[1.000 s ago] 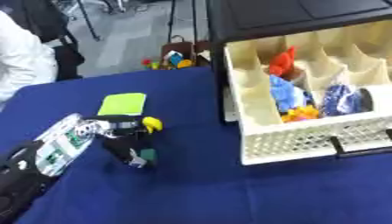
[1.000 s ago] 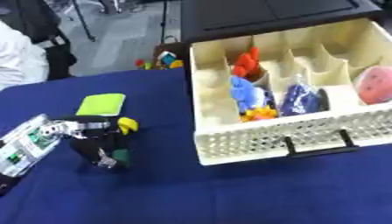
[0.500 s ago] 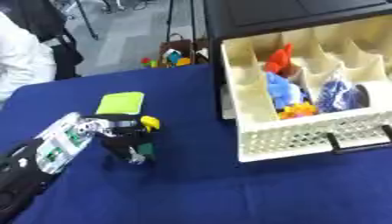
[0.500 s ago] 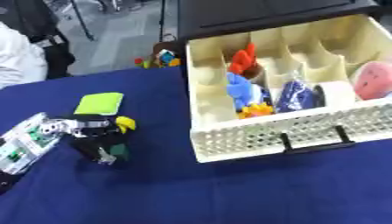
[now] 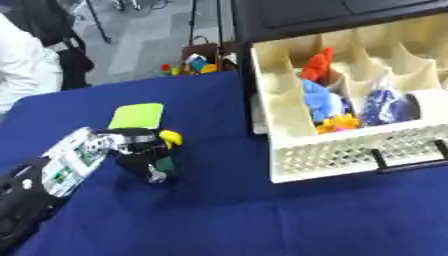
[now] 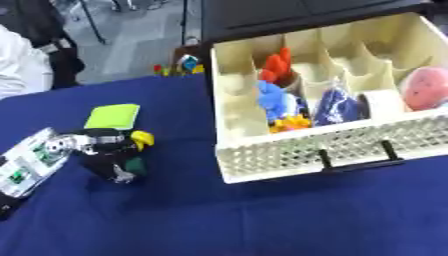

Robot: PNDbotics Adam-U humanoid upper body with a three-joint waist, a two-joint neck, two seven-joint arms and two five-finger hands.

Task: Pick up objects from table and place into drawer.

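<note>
1. The cream plastic drawer with a perforated front and black handle (image 6: 350,145) stands pulled open, well off to the right of the working hand. Several of its compartments already hold things: an orange-red piece (image 6: 277,64), a blue soft toy (image 6: 273,100) with something yellow-orange just in front of it, a dark blue crinkled bag (image 6: 337,106) and a pink round ball (image 6: 426,87). Judging by that, a good part of the job looks done.

2. One thing is left to put away from the dark blue tablecloth (image 6: 262,215): a flat lime-green rectangular pad (image 5: 137,115) just beyond the hand.

3. The robot's left hand (image 5: 109,145), silver and black, comes in low from the lower left corner, its forearm slanting up toward the pad. Its fingers are on the near side of the pad; whether the pad's base is off the cloth I cannot tell.

4. By my judgement the carry of the pad to the drawer is not yet done.

5. The right hand shows in neither view.
</note>
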